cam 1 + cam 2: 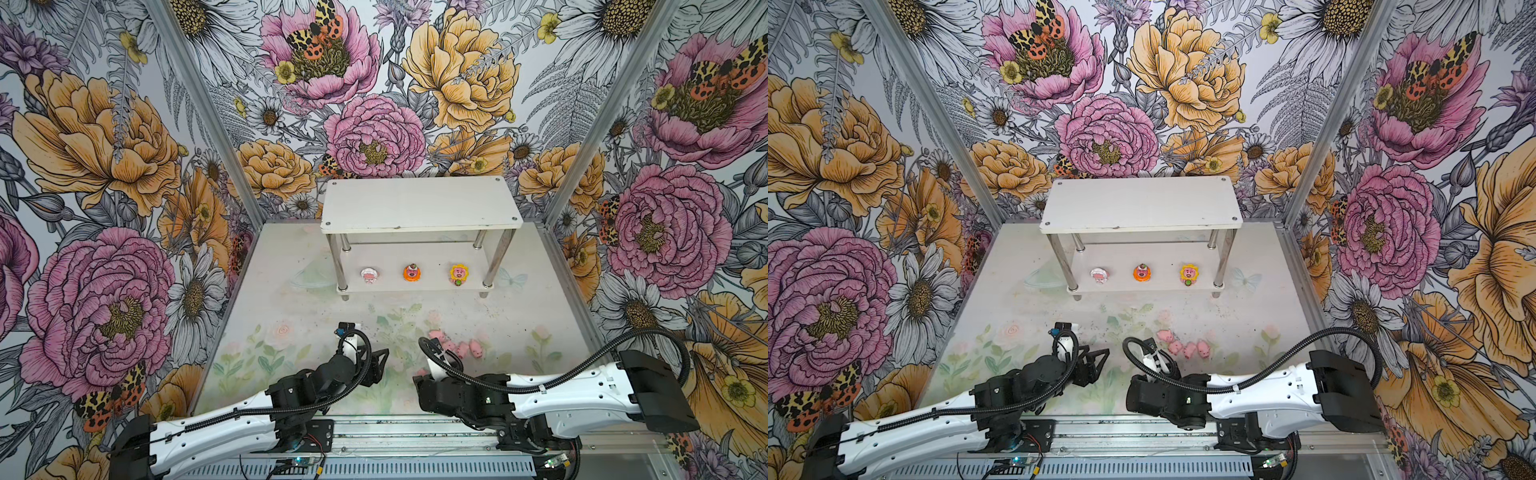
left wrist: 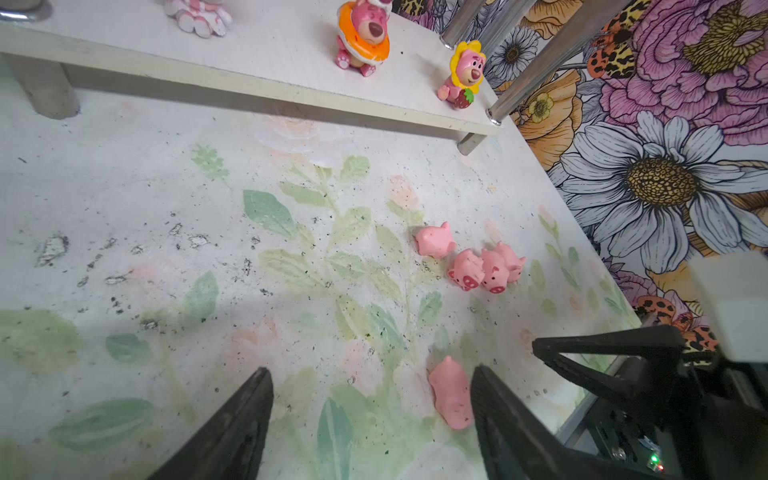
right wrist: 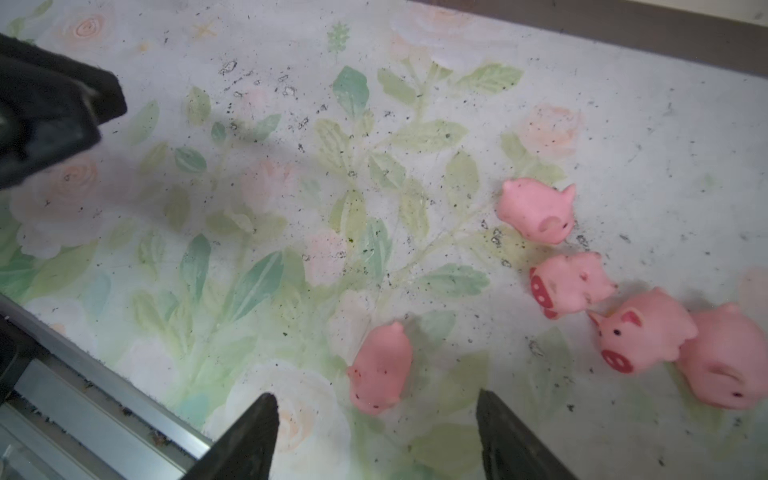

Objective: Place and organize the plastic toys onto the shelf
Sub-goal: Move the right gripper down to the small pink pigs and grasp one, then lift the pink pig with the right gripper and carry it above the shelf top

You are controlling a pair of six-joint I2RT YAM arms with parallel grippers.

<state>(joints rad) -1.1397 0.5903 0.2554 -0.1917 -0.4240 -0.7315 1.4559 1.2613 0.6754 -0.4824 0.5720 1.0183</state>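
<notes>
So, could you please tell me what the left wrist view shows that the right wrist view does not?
Only the left wrist view shows the shelf, with the white-rimmed figure, orange-rimmed figure and yellow-rimmed figure on its lower tier, and the flowered wall. Only the right wrist view clearly shows the metal rail along the edge of the table. Both show the lone pig and the group of four pigs on the table.
</notes>
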